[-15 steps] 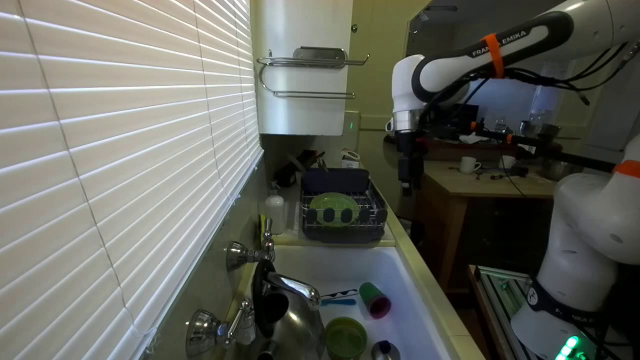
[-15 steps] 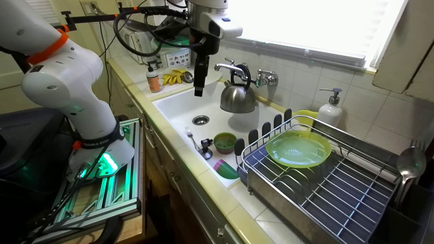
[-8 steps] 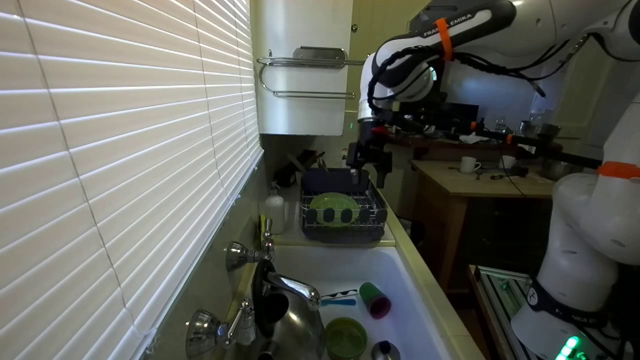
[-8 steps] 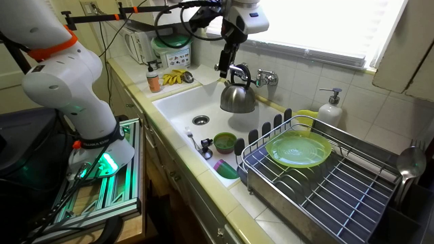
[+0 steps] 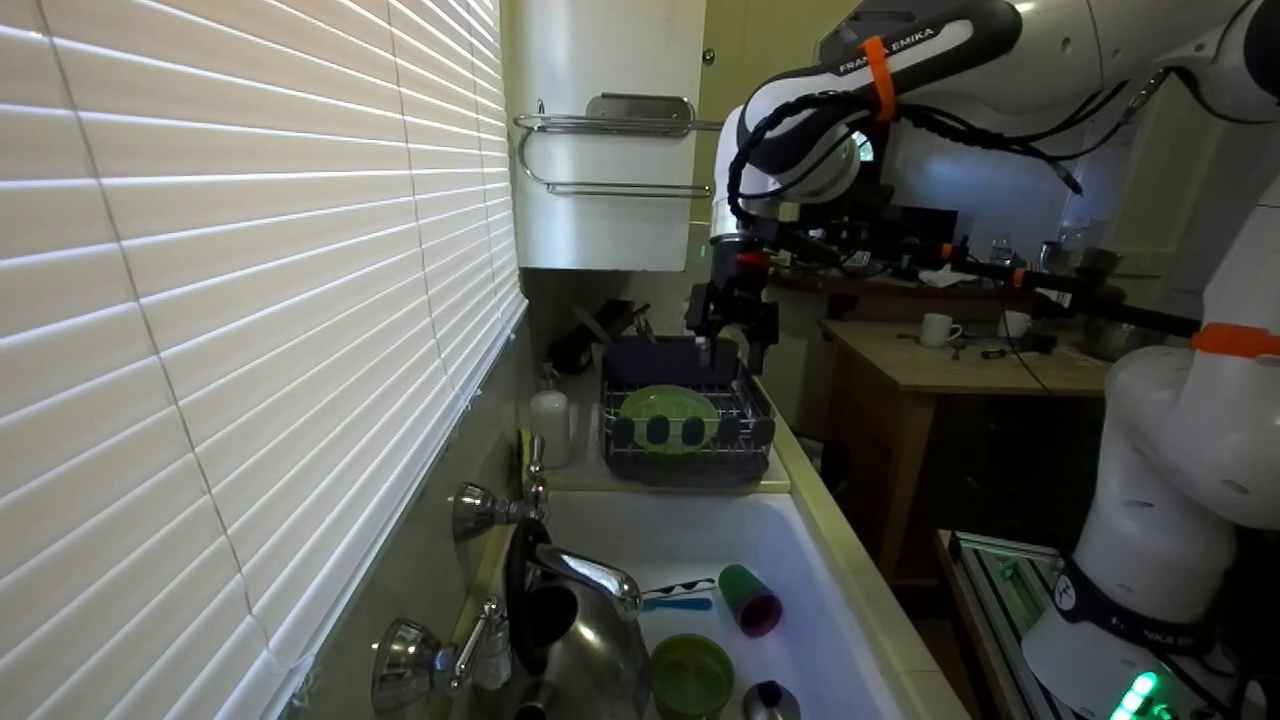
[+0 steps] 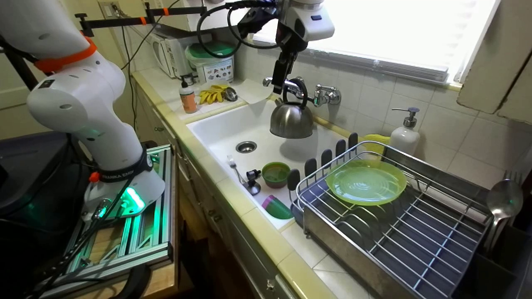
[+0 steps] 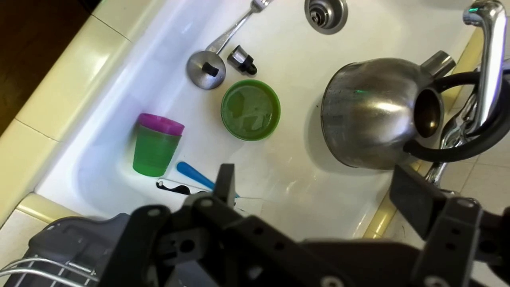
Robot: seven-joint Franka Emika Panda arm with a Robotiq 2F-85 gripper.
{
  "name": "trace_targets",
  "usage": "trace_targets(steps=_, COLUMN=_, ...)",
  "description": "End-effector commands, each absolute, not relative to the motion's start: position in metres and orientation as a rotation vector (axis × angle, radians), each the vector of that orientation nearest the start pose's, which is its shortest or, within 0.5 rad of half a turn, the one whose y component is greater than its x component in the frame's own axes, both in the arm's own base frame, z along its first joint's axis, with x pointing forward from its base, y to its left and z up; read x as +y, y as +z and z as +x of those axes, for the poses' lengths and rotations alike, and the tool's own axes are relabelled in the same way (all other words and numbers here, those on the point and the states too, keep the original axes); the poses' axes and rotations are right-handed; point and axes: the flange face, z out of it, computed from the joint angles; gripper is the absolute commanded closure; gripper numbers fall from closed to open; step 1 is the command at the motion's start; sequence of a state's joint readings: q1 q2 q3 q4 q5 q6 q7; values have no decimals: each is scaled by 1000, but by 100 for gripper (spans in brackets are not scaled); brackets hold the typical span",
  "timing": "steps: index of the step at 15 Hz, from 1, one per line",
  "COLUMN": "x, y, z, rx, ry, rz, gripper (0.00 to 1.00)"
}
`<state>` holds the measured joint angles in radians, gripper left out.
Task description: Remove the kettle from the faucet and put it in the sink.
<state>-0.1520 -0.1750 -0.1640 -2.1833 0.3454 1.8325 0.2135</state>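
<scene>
Kettle (image 6: 291, 121) hangs from faucet (image 5: 590, 573) over sink (image 6: 220, 131), by the back edge of counter (image 6: 307, 247) — gripper (image 5: 731, 361) clear, jaws spread wide.

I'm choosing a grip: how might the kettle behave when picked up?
The kettle will probably swing, since its black handle hangs on the faucet. Its smooth, rounded metal may slip; its open top could spill any contents if tipped.

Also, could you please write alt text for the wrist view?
A metal kettle hangs by its black handle from the faucet over a white sink holding a green bowl and a fork. In the lower half, the gripper stands open.
</scene>
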Motion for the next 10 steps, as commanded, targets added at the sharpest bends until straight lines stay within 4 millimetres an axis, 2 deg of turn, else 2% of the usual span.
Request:
trace_targets(steps=1, x=-125, y=454, z=463, rx=878, ry=226, rz=-2629, gripper=0)
trace_targets(steps=3, x=-123, y=449, z=469, rx=860, ry=207, rz=-2613, gripper=0)
trace_targets(steps=5, x=-113, y=440, z=490, rx=881, ry=172, rz=-2540, gripper=0)
trace_targets(steps=8, x=-84, y=423, z=527, rx=918, ry=144, rz=-2416, gripper=0)
trace_targets(steps=10, x=-63, y=409, z=544, rx=913, ry=162, rz=-2360, gripper=0)
